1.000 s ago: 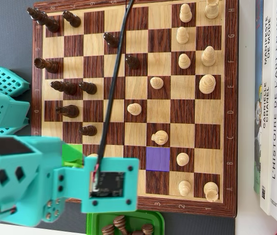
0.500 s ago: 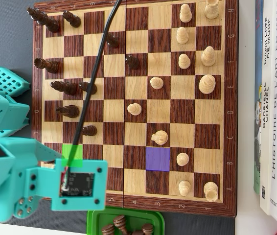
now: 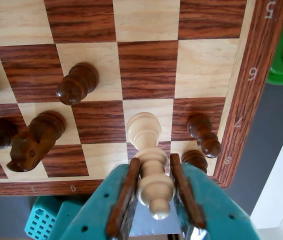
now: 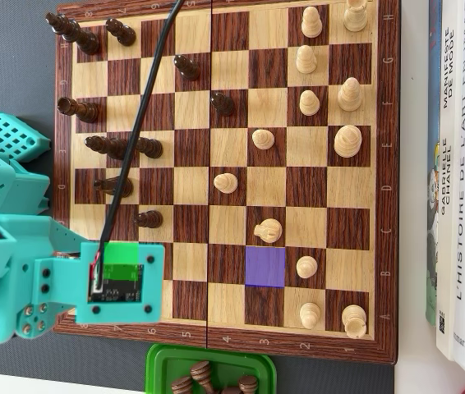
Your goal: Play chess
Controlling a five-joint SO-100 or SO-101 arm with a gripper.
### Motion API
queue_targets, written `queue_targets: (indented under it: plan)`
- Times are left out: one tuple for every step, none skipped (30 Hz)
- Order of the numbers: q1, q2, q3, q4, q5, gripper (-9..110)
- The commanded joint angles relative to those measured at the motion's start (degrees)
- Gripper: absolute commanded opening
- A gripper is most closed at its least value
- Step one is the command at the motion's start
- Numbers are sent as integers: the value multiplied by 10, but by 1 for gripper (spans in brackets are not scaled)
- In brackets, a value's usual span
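While the jaws (image 3: 154, 192) flanked the pale chess piece (image 3: 149, 160), its long axis ran twelve to six between them. They pinched it.

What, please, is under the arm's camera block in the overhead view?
The block hides that corner of the board from above. The wrist view shows what is beneath: the pincer around a light piece held above a pale square, dark pieces beside it.
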Motion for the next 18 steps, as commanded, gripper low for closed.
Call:
queue_targets:
  plan:
    - [4, 13, 1, -5, -12, 9]
    - [5, 13, 4, -6, -15, 9]
    - [6, 13, 6, -6, -18, 9]
    - [7, 13, 8, -6, -18, 9]
    - [7, 12, 11, -6, -18, 9]
    - [7, 13, 16, -6, -18, 9]
    - [7, 14, 19, -6, -18, 9]
    - [7, 14, 23, -7, -18, 9]
    - [7, 14, 25, -7, -18, 9]
    - [7, 14, 28, -7, -23, 9]
    - [9, 14, 31, -11, -32, 9]
    - [12, 14, 33, -19, -42, 9]
    - [13, 14, 36, -27, -51, 9]
    - [14, 14, 36, -32, -55, 9]
    - [15, 14, 34, -37, -60, 9]
    - [15, 14, 33, -40, -64, 9]
    - [16, 14, 33, -45, -68, 10]
    - [16, 14, 33, -47, -70, 10]
